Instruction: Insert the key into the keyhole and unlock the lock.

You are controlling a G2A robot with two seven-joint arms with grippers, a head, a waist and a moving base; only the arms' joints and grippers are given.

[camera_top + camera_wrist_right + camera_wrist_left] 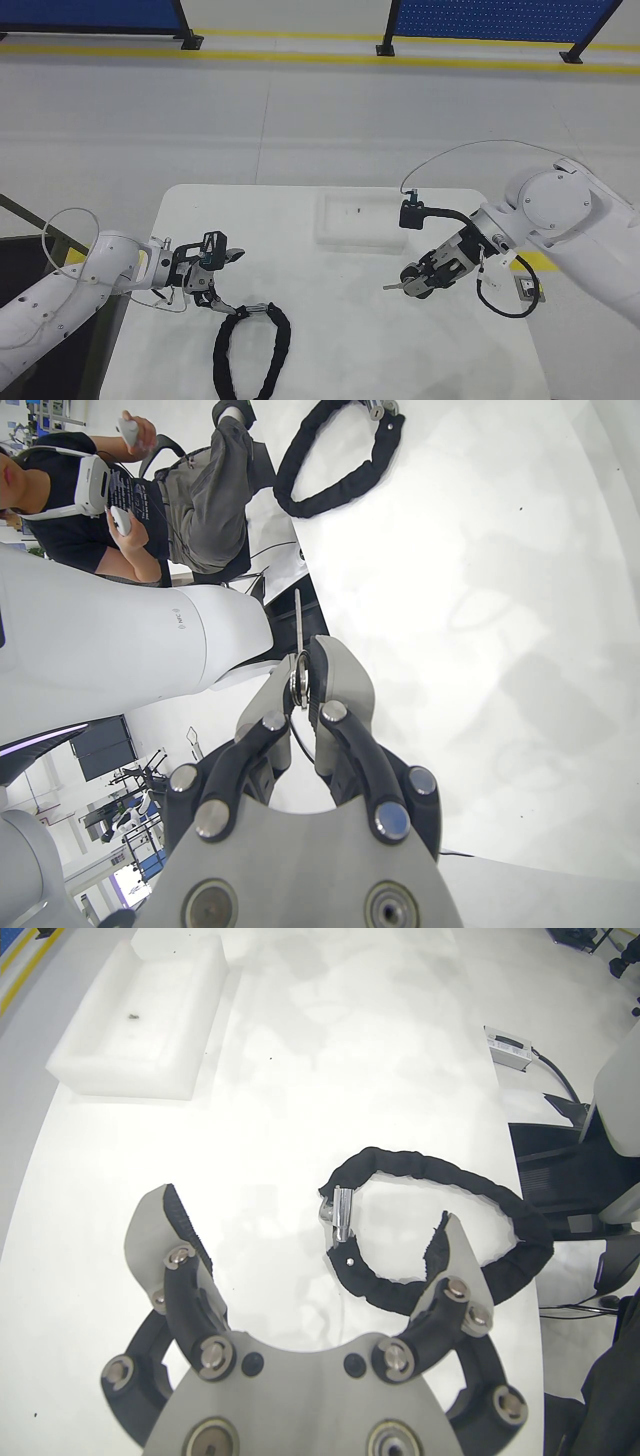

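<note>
Right pincer (304, 655) is pinching key (298, 620), blade pointing ahead toward lock (450, 1178), lying well off across bench (400, 350). Left pincer (307, 1203) is hanging wide open, cylinder (342, 1213) just ahead of it.

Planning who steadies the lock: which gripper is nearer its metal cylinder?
Left. The left gripper sits open beside the metal cylinder; the right gripper, shut on the key, is far across the table.

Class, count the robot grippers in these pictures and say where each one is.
2. The left gripper hangs open over the table, by the chain lock and its metal end. The right gripper is over the table's other side, shut on the key. None seems hidden.
</note>
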